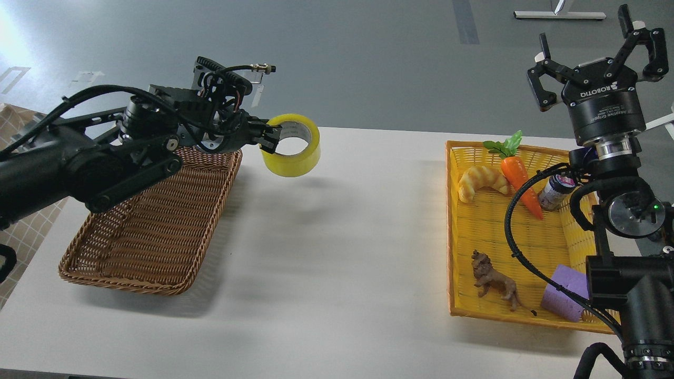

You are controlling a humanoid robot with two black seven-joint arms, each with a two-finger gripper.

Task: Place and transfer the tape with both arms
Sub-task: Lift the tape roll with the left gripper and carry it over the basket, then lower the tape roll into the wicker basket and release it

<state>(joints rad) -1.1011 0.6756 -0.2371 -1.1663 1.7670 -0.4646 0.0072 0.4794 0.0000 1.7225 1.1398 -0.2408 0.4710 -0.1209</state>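
head view — high, forward-down, seemingly mid-range

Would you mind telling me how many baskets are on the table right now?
2. A brown wicker basket sits at the table's left, partly under the left arm; a yellow basket at the right holds toys, its right edge partly hidden by the right arm.

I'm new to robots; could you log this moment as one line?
left gripper: shut on tape, held above table | right gripper: open, raised, empty | brown basket: empty
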